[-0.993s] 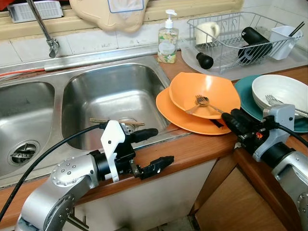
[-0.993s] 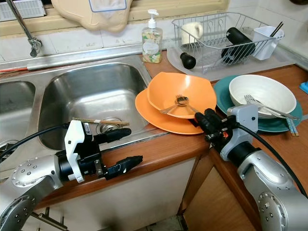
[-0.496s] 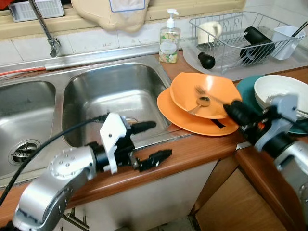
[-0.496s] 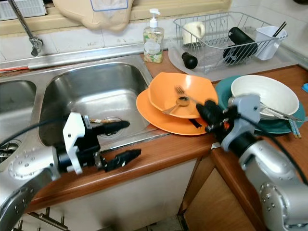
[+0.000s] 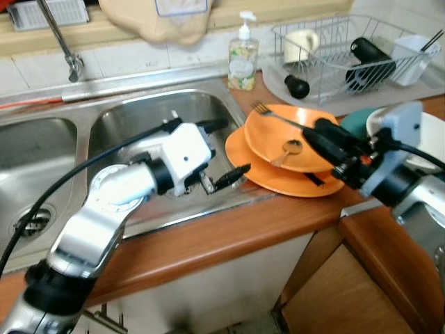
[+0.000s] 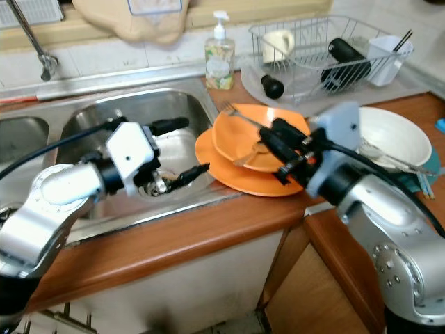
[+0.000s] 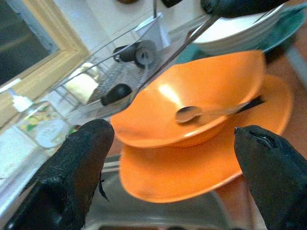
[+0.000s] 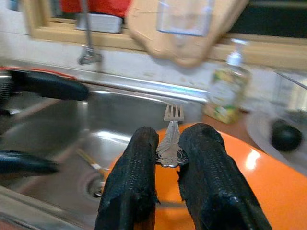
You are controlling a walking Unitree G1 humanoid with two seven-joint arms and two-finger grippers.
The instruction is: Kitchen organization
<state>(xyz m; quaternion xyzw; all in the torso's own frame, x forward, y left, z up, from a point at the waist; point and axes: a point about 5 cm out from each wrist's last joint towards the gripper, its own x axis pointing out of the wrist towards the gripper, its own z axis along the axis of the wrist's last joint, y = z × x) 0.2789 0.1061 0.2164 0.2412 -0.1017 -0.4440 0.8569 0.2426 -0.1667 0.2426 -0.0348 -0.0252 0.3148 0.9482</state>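
My right gripper (image 5: 318, 133) is shut on a silver fork (image 5: 268, 111) and holds it in the air above the orange bowl (image 5: 268, 142), tines toward the sink. In the right wrist view the fork (image 8: 171, 129) sits clamped between the two black fingers (image 8: 134, 177). A spoon (image 5: 288, 148) lies in the bowl, which rests on an orange plate (image 5: 278, 182). My left gripper (image 5: 226, 149) is open over the right sink basin (image 5: 139, 118), just left of the plate. The left wrist view looks between its fingers (image 7: 72, 177) at the bowl (image 7: 206, 86) and spoon (image 7: 189, 114).
A white bowl (image 6: 393, 136) with cutlery stands on a teal plate at the right. Behind are a wire dish rack (image 5: 348, 52), a soap bottle (image 5: 242, 56) and the tap (image 5: 66, 49). A second basin (image 5: 35, 153) lies to the left. The wooden counter edge (image 5: 229, 229) runs in front.
My right gripper has lifted the fork out of the orange bowl and carried it left. My left gripper has moved from the counter's front edge up over the right basin.
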